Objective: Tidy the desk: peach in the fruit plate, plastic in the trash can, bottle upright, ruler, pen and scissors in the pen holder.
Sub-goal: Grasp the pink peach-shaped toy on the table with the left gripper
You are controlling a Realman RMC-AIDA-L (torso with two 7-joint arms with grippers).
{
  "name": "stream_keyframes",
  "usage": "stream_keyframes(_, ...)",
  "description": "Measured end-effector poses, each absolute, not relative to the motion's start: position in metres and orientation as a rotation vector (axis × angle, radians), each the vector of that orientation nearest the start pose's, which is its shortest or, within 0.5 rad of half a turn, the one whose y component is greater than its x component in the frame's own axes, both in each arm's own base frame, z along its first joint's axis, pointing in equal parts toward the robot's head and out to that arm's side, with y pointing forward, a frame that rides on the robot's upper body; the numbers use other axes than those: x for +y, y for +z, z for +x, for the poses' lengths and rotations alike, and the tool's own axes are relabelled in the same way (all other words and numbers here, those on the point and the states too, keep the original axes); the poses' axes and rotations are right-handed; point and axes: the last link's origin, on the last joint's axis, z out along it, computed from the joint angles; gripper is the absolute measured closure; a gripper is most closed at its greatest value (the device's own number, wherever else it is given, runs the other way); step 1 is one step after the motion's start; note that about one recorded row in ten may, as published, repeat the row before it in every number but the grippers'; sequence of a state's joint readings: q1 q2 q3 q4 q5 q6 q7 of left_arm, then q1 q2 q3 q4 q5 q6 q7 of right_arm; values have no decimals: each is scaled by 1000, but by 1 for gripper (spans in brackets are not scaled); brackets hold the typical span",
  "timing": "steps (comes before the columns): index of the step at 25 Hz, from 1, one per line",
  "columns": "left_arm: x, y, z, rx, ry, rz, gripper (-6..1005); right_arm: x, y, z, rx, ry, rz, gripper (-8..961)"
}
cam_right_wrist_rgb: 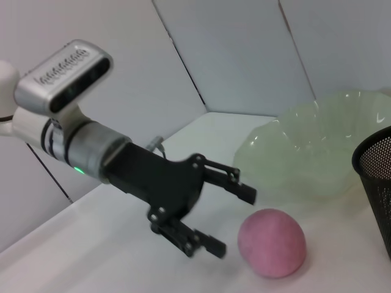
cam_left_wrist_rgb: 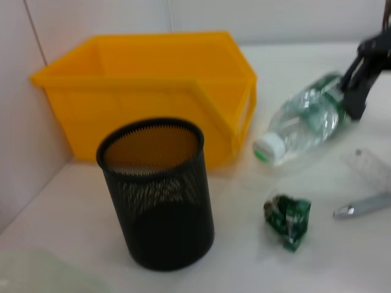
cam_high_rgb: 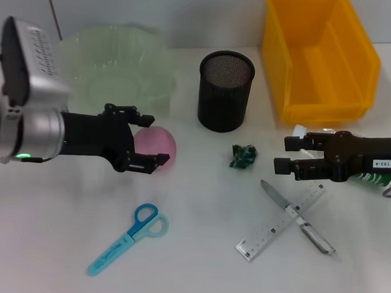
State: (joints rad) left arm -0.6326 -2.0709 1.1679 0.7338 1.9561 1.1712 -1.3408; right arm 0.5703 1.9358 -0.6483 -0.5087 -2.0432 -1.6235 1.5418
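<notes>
The pink peach [cam_high_rgb: 161, 144] [cam_right_wrist_rgb: 272, 242] lies on the white desk [cam_high_rgb: 194, 272] in front of the pale green fruit plate [cam_high_rgb: 114, 68] [cam_right_wrist_rgb: 311, 152]. My left gripper [cam_high_rgb: 154, 141] [cam_right_wrist_rgb: 232, 223] is open, its fingertips either side of the peach's near edge. The bottle [cam_left_wrist_rgb: 305, 122] lies on its side beside the yellow trash can [cam_high_rgb: 320, 54] [cam_left_wrist_rgb: 153, 91]. My right gripper [cam_high_rgb: 286, 154] hovers open over the bottle. The green plastic [cam_high_rgb: 243, 156] [cam_left_wrist_rgb: 288, 220] sits near the black pen holder [cam_high_rgb: 225, 92] [cam_left_wrist_rgb: 159, 195]. The ruler [cam_high_rgb: 263, 237] and pen [cam_high_rgb: 316, 237] lie crossed. The scissors [cam_high_rgb: 127, 238] lie at front left.
A white wall runs behind the desk, close to the trash can and fruit plate. The bottle's cap [cam_left_wrist_rgb: 269, 148] points toward the pen holder. Bare tabletop shows along the front edge between the scissors and the ruler.
</notes>
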Motion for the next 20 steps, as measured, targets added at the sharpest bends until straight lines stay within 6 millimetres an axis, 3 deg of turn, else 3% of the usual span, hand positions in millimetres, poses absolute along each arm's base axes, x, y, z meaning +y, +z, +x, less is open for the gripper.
stream_keyframes(8, 388, -65, -217, -45, 1, -2765, 199, 333, 35, 284, 918, 692, -2729, 139)
stream_keyframes(20, 391, -71, -216, -2, 68, -2740, 238, 333, 35, 284, 917, 693, -2727, 139)
